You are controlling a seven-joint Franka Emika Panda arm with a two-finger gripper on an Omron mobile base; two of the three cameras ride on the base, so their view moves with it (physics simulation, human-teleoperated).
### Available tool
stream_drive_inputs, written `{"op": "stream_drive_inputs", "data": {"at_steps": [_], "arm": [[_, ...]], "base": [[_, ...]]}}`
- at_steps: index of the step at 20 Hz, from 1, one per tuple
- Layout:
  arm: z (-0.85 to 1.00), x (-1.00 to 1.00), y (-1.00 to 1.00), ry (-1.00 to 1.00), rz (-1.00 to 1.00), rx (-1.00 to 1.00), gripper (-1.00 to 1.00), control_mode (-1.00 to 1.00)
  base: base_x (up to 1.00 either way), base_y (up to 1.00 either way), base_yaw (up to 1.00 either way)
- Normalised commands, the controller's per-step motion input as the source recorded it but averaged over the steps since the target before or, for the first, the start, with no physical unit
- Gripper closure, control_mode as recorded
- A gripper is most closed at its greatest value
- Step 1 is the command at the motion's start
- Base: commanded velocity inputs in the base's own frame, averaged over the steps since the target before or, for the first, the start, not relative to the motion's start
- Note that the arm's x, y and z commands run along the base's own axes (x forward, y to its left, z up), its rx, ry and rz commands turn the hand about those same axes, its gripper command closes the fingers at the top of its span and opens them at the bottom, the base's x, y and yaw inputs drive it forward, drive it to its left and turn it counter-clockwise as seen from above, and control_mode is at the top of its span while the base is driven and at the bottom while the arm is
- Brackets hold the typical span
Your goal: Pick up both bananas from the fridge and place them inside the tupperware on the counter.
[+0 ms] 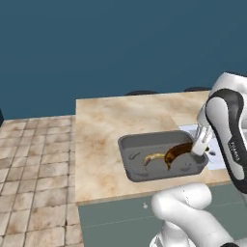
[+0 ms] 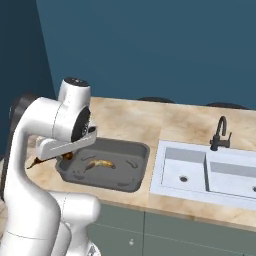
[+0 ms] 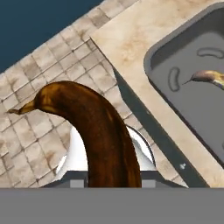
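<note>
I see my gripper [image 1: 198, 153] clamped on 1 curved brown banana [image 3: 98, 131], another banana [image 2: 100, 164] lying in the smooth grey tupperware [image 2: 135, 165].

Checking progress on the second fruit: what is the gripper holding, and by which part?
The gripper holds a dark brown banana by one end; the stem end sticks out free.

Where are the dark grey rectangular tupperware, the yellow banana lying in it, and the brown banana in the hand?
Dark grey rectangular tupperware [image 2: 141, 152]: right base view, far rim.
Yellow banana [image 2: 101, 164]: right base view, its middle.
Brown banana [image 3: 103, 131]: hand view, mid-curve.
</note>
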Motion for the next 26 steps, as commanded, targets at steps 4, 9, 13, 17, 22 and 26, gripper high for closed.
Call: {"op": "stream_drive_inputs", "data": {"at_steps": [4,9,13,17,22,26], "arm": [[-0.36,0.25,-0.11,0.16,0.44,-0.06,1.0,-1.0],[-0.3,0.19,-0.15,0.06,0.01,0.0,1.0,-1.0],[-0.36,0.24,-0.14,0.0,-0.07,0.0,1.0,-1.0],[-0.24,0.36,-0.1,0.0,-0.19,0.0,1.0,-1.0],[-0.19,0.38,-0.08,0.0,-0.24,0.0,1.0,-1.0],[-0.33,0.31,-0.02,0.0,-0.18,0.0,1.0,-1.0]], "base": [[0.0,0.0,0.0],[0.0,0.0,0.0],[0.0,0.0,0.0],[0.0,0.0,0.0],[0.0,0.0,0.0],[0.0,0.0,0.0]]}}
